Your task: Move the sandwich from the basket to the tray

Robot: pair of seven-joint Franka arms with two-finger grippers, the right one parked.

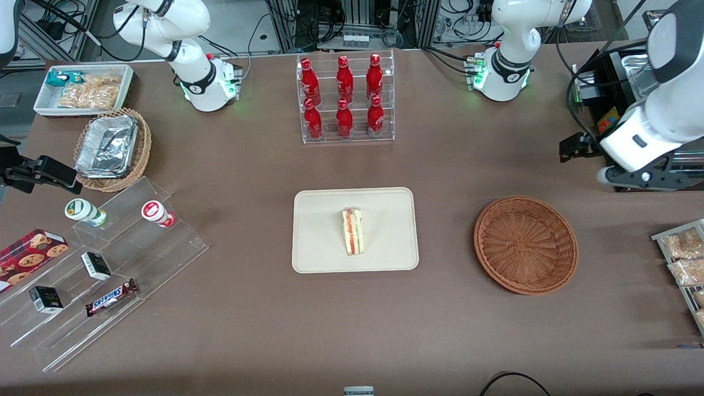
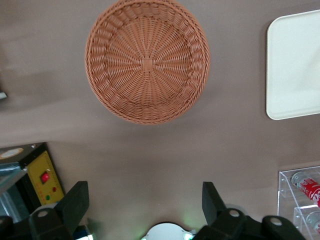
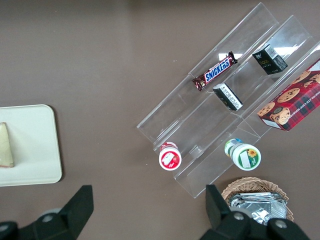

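The sandwich (image 1: 352,231), a white wedge with red and green filling, stands on its edge in the middle of the cream tray (image 1: 319,253). The round reddish-brown basket (image 1: 525,245) beside the tray, toward the working arm's end, holds nothing. My left gripper (image 1: 641,177) hangs high above the table, farther from the front camera than the basket and off toward the working arm's end. In the left wrist view the gripper (image 2: 145,202) is open and holds nothing, with the basket (image 2: 146,60) and a corner of the tray (image 2: 295,65) below. The right wrist view shows the sandwich (image 3: 6,146) on the tray (image 3: 35,150).
A clear rack of red bottles (image 1: 345,99) stands at the table's back. A black box (image 1: 610,88) and a tray of snack bags (image 1: 685,258) sit at the working arm's end. A stepped acrylic shelf (image 1: 110,264), foil-filled wicker basket (image 1: 113,148) and white bin (image 1: 82,88) are at the parked arm's end.
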